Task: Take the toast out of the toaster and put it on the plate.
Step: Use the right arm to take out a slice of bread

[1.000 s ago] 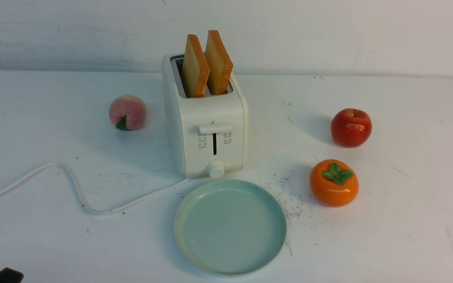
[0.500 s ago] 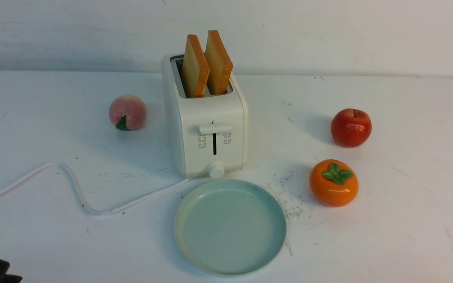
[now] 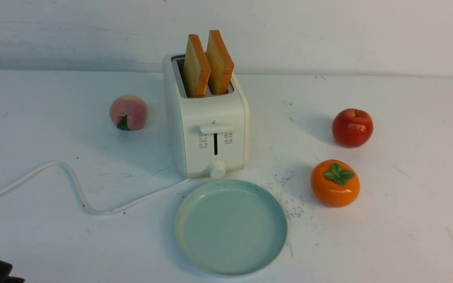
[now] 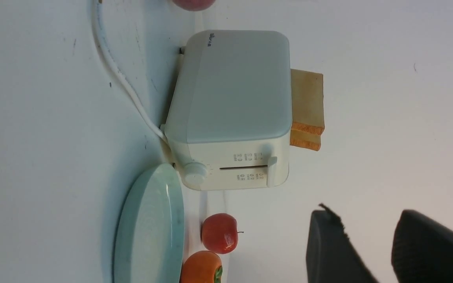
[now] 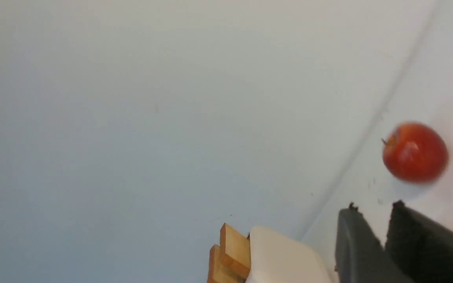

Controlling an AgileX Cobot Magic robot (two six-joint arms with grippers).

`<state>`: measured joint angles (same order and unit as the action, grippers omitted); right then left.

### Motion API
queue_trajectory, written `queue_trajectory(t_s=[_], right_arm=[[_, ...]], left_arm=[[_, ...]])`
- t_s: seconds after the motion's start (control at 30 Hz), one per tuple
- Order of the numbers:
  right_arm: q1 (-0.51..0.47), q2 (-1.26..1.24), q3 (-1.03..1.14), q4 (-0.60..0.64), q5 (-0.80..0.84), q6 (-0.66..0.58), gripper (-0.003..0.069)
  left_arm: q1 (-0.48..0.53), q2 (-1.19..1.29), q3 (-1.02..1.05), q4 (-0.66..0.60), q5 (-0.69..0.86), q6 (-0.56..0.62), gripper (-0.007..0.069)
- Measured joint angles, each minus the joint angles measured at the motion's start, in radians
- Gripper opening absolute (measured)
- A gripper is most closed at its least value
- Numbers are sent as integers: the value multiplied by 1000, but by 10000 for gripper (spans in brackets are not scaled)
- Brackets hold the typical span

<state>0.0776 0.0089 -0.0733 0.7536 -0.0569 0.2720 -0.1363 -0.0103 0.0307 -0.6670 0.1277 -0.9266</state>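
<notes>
Left pincer (image 4: 364, 224) hangs spread and empty, well apart from the toaster's (image 3: 210, 125) lever end; right pincer (image 5: 376, 210), seen only by its own wrist camera, has its jaws narrowly parted, pinching nothing. Two slices of toast (image 3: 197, 67) stand upright, one in each slot, their upper halves clear of the top. The front view alone takes in the whole bench (image 3: 407, 228): one toaster at the middle, one pale blue-green plate (image 3: 230, 228) lying bare just before its knob, one white cord (image 3: 73, 184) trailing left, one peach (image 3: 128, 112) to the left, one red apple (image 3: 352, 127) and one orange persimmon (image 3: 334, 182) to the right; three fruits in all. The left wrist view adds the toaster's broad side panel with a small mark; the right wrist view catches just the toast ends, a toaster corner and the apple.
</notes>
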Motion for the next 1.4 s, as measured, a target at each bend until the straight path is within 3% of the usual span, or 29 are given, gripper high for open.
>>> queue_trajectory(t_s=[0.07, 0.13, 0.23, 0.4, 0.53, 0.7, 0.87, 1.17, 1.27, 1.4], right_arm=[[5, 53, -86, -88, 29, -108, 18], [7, 164, -226, -184, 125, -229, -13], [7, 334, -390, -263, 320, -318, -8], [7, 798, -737, -354, 858, -342, -2], [31, 1145, -974, -348, 1079, -405, -2], [173, 1442, -1244, -342, 1114, -471, -2], [301, 1698, -1616, -501, 1130, -402, -2], [337, 2046, -2253, -509, 1247, -318, 18], [337, 2144, -2403, -509, 1258, -272, 57], [337, 2259, -2514, -499, 1263, -272, 189]], left_arm=[[0, 0, 0, 0, 14, 0, 237], [0, 0, 0, 0, 40, 0, 237], [0, 0, 0, 9, 61, 0, 237], [0, 0, 0, 22, 80, 0, 237], [0, 0, 0, 26, 85, 0, 237], [0, 0, 0, 26, 87, 0, 237], [0, 0, 0, 27, 87, 0, 237], [0, 0, 0, 28, 95, 0, 237], [0, 0, 0, 28, 100, 0, 237], [0, 0, 0, 30, 103, 0, 237]])
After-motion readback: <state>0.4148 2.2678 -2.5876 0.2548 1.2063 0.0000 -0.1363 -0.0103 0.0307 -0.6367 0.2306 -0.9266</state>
